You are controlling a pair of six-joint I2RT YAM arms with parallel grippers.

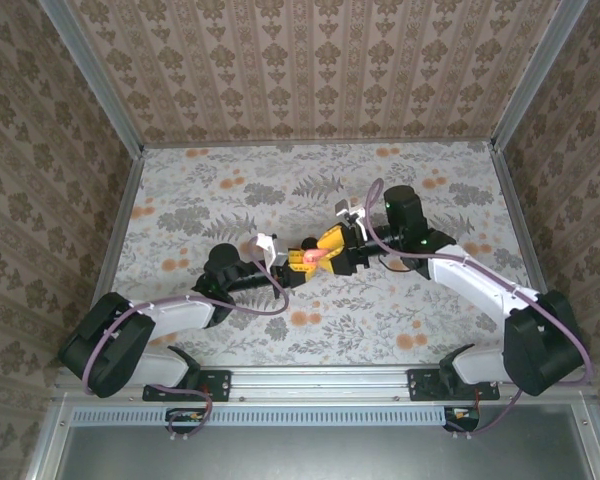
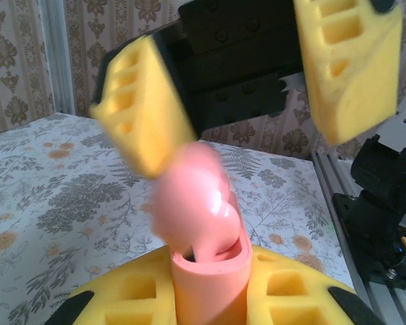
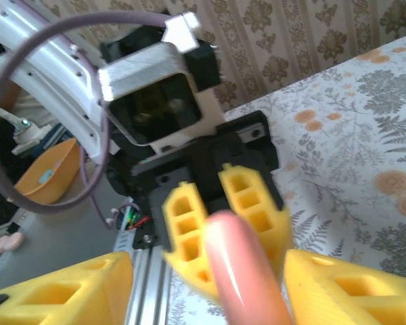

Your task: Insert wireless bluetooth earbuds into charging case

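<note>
Left end effector (image 2: 210, 301) is clamped on the pink case (image 2: 199, 210), its lid (image 2: 189, 183) raised, over the middle of the tabletop (image 1: 230, 200). Right end effector (image 2: 250, 88) has its jaws apart, straddling the lid, with one yellow finger (image 2: 145, 108) beside it.

Overhead view. A flat tabletop printed with grey ferns and orange blossoms (image 1: 310, 190) occupies the centre. Beige damask-papered walls (image 1: 310, 60) enclose it at left, top and right. A silver aluminium frame rail (image 1: 320, 385) spans the bottom.
</note>
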